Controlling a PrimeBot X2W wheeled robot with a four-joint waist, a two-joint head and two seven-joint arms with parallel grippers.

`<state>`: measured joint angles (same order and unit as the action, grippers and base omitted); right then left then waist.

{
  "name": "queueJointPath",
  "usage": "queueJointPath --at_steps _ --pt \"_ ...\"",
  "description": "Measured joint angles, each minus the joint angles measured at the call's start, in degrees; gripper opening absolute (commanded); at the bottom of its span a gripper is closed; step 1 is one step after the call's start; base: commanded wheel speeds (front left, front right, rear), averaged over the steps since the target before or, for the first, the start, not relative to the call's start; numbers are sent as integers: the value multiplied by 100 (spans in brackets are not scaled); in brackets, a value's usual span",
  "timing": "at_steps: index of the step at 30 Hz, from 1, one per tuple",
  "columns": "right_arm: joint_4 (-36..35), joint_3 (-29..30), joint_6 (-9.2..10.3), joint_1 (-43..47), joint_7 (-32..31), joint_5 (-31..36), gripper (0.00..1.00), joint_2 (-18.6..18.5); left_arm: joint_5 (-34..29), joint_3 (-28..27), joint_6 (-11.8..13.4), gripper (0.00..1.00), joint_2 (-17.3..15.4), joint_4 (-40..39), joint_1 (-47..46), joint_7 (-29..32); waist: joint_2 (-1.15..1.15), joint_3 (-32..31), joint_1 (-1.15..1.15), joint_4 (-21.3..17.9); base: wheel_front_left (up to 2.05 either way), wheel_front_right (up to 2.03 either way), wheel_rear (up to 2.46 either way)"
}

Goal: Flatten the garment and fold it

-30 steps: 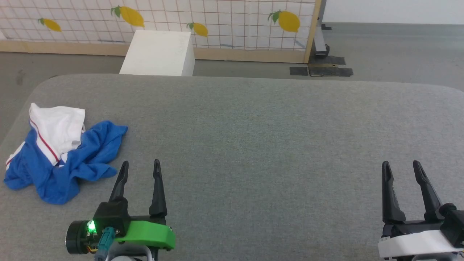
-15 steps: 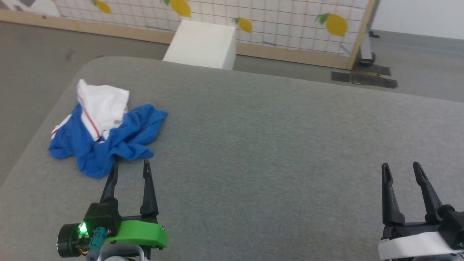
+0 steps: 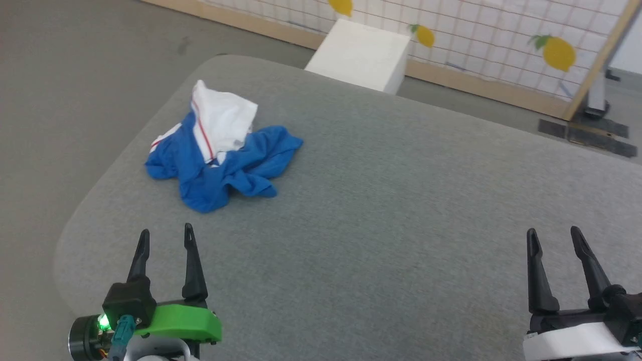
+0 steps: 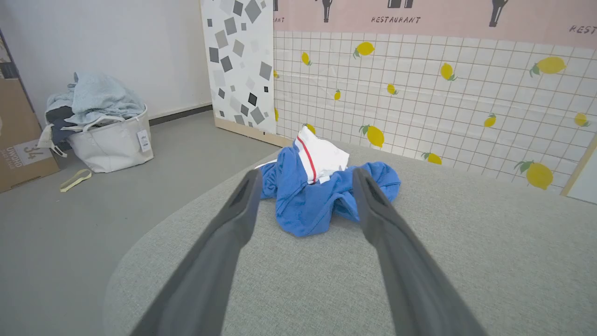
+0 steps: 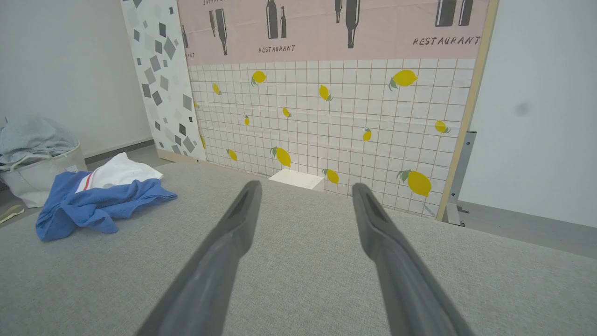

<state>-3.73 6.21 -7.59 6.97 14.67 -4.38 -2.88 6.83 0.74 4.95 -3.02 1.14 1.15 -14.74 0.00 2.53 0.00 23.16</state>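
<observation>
The garment (image 3: 220, 150) lies crumpled near the far left corner of the grey table (image 3: 401, 210): royal-blue cloth with a white sleeve and a thin red stripe on top. My left gripper (image 3: 164, 236) hovers open at the lower left, a short way in front of the heap and apart from it. In the left wrist view the garment (image 4: 322, 191) sits straight ahead between the fingers of the left gripper (image 4: 305, 178). My right gripper (image 3: 553, 235) is open at the lower right, far from the garment (image 5: 100, 198), which shows at the left of the right wrist view beyond the right gripper (image 5: 304, 190).
A white box (image 3: 358, 55) stands on the floor behind the table, before a lemon-patterned partition (image 3: 501, 40). A laundry basket (image 4: 100, 135) heaped with cloth sits on the floor to the left, beside a cardboard box (image 4: 21, 140). The table's rounded left edge is close to my left gripper.
The head camera has turned left, so the garment now appears further right and higher in view. Both grippers stay open and have moved and turned with the camera; the garment lies as before.
</observation>
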Motion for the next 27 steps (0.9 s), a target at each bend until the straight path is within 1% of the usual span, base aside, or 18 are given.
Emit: queueJointPath --at_steps 6,11,14,19,21,24,27 --pt "24 -11 0 1 -1 36 100 0 36 7 12 100 0 -7 1 0 0 23 0 363 0 0 0" --pt "40 -23 0 1 -1 41 100 0 134 19 22 100 0 -5 2 0 0 34 0 535 0 0 0" --pt "54 -36 0 1 -1 40 100 0 134 -4 24 100 0 -4 3 0 0 44 0 545 0 0 0" --pt "64 -43 0 -1 -1 41 100 1 134 -79 32 100 0 0 -7 0 0 76 0 448 0 0 0" --pt "64 -52 0 -2 -1 49 100 1 108 -151 -58 100 0 22 -66 0 0 106 0 401 0 0 0" --pt "56 -64 0 -23 -1 100 100 2 76 -366 -270 100 -69 63 -452 0 0 182 0 331 0 0 0" --pt "23 -71 0 -122 -1 189 100 1 38 -606 -502 100 -325 230 -1084 0 0 300 0 255 0 0 0"
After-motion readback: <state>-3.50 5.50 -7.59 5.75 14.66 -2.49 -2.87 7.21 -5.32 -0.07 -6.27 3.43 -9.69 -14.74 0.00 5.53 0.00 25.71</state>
